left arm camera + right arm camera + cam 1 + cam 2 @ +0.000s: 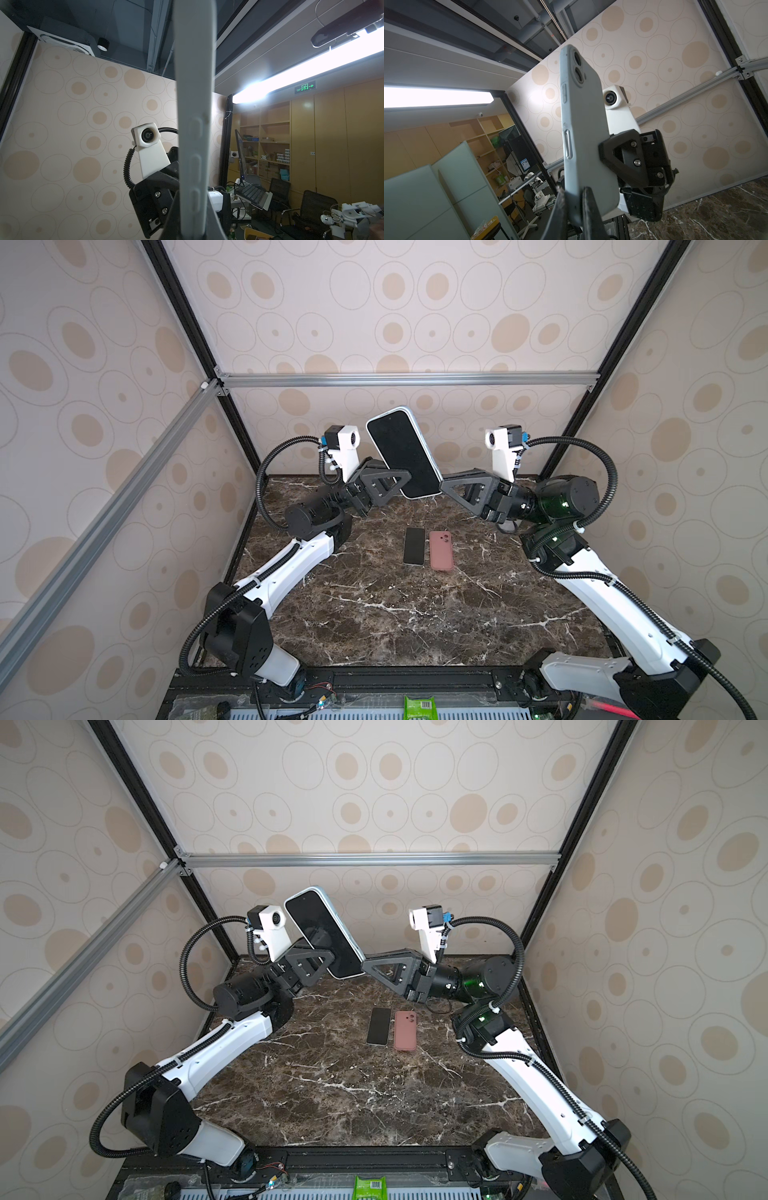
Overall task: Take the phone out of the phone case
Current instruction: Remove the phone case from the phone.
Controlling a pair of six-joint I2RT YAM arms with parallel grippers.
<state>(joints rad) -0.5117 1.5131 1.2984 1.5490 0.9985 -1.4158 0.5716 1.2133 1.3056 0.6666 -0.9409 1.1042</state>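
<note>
A phone (401,452) with a black screen sits in a pale blue-grey phone case (584,124) and is held tilted in the air above the back of the table, as both top views show (322,930). My left gripper (401,480) is shut across its lower half, with one finger over the screen and the other finger (618,158) on the case's back. My right gripper (441,486) is shut on the bottom corner. The left wrist view shows the case's buttoned side edge (194,124) between the left gripper (194,220) fingers. The right gripper (572,207) pinches the case's lower end.
On the dark marble table (374,614) lie a bare black phone (414,546) and, beside it, a pink case (441,550), camera cut-out up. Patterned walls and an aluminium frame bar (407,379) close in the back and sides. A green packet (419,707) lies at the front edge.
</note>
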